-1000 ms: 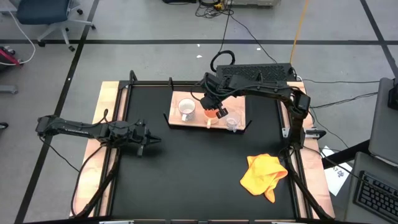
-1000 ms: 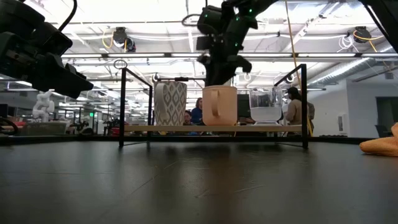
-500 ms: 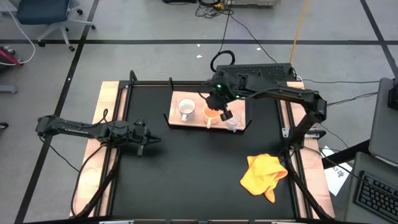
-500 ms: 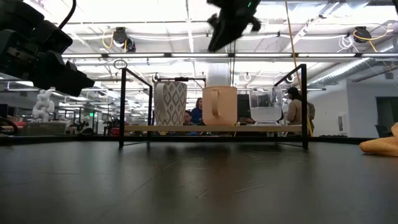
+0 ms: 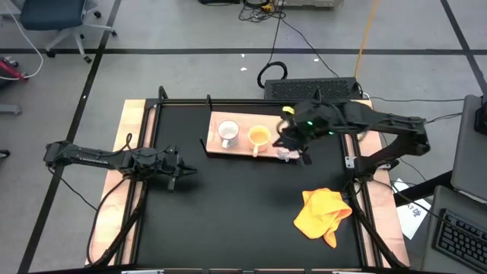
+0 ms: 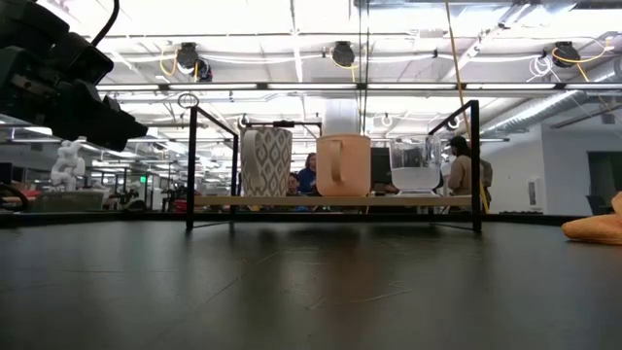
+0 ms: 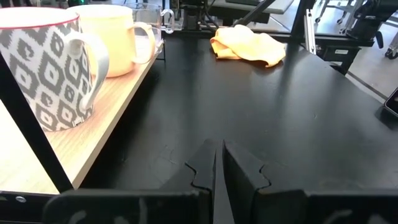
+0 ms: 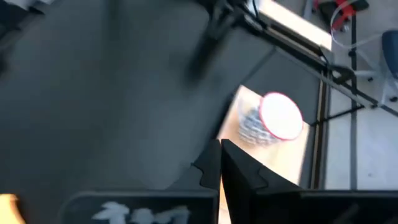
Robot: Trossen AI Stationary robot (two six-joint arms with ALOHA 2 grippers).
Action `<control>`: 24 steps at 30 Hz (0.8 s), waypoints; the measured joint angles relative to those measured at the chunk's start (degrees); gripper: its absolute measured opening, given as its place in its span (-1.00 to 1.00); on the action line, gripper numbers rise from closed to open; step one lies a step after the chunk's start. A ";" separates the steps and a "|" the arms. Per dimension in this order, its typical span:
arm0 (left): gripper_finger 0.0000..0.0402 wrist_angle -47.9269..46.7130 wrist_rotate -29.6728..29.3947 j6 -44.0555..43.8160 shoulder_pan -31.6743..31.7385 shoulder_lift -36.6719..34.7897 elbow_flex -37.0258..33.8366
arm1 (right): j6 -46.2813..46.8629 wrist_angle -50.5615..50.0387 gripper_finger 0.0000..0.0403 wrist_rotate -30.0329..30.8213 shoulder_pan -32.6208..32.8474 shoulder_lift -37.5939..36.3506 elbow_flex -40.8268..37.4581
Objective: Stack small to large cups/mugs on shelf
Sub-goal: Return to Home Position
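Observation:
Three cups stand in a row on the light-wood shelf (image 5: 242,150): a white patterned mug (image 6: 265,162), an orange-yellow mug (image 6: 342,165) and a clear glass cup (image 6: 416,165). Each rests on its base. My right gripper (image 5: 295,151) hangs high above the shelf's right end, shut and empty, partly covering the glass cup in the high view; it is out of the low view. In its wrist view the shut fingers (image 8: 221,165) point toward the white mug (image 8: 280,117). My left gripper (image 5: 186,169) waits low at the table's left, shut (image 7: 217,171).
A crumpled yellow cloth (image 5: 323,215) lies on the black tabletop near its front right corner. Thin black brackets (image 6: 191,165) rise at the shelf's ends. The left arm (image 6: 58,78) fills the low view's upper left. People sit in the room behind.
My right gripper has risen from just above the orange-yellow mug, out of the low view, and gone toward the table's right edge, turning as it went. All three cups have stayed where they were on the shelf.

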 joint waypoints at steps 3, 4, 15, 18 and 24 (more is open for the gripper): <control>-0.84 0.07 -0.01 -0.06 0.00 0.00 0.00 | 2.30 1.69 -1.00 1.38 2.65 -3.87 -3.00; -0.84 0.16 -0.01 -0.06 0.00 0.01 0.00 | 3.15 2.35 -1.00 2.56 3.30 -5.27 -4.46; -0.84 1.74 0.01 -0.53 0.00 -0.01 0.00 | 9.46 15.96 -1.00 2.98 2.79 -23.45 -28.87; -0.84 1.80 0.00 -0.95 0.00 -0.01 0.00 | 11.28 21.62 -1.00 2.69 2.83 -28.56 -36.57; -0.84 2.45 0.00 -1.06 0.00 -0.01 0.00 | 15.15 29.16 -1.00 1.35 2.79 -38.21 -48.73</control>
